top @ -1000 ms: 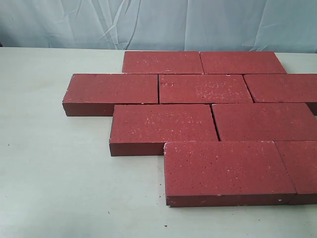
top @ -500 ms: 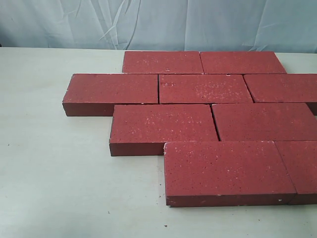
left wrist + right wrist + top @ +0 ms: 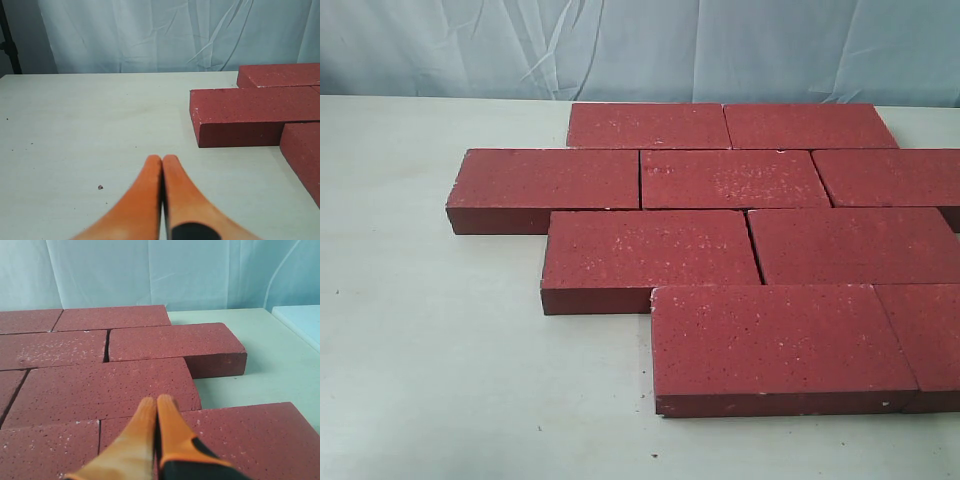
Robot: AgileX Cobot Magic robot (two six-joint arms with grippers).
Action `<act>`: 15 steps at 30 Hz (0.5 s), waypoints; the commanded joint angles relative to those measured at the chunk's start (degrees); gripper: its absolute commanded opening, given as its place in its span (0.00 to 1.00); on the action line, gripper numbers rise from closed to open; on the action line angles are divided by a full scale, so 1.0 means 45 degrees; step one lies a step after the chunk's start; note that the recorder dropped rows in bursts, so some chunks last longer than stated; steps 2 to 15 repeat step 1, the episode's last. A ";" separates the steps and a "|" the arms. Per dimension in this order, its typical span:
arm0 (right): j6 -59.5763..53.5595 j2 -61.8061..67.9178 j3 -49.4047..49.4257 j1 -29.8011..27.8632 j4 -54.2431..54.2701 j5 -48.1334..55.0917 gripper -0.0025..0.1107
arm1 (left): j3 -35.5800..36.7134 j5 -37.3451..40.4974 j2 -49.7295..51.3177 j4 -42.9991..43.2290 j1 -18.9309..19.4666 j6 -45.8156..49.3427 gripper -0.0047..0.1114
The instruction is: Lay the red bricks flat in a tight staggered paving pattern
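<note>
I see bricks flat in staggered rows toward 3 o'clock, left gripper, right gripper, both pinched closed, empty

Rough matte red bricks (pale speckles), smooth pale table, creased cloth backdrop

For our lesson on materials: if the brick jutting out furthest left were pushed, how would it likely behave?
That brick looks stiff and probably heavy for its size, being a thick solid block. Lying flat on the table, it should slide rather than tip or roll. Its rough matte face suggests grip, not slipperiness.
</note>
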 commanded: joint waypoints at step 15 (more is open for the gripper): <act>0.0000 -0.0091 0.0014 -0.0014 -0.0084 -0.0082 0.01 | 0.0062 -0.0171 -0.0068 -0.0082 -0.0030 -0.0088 0.04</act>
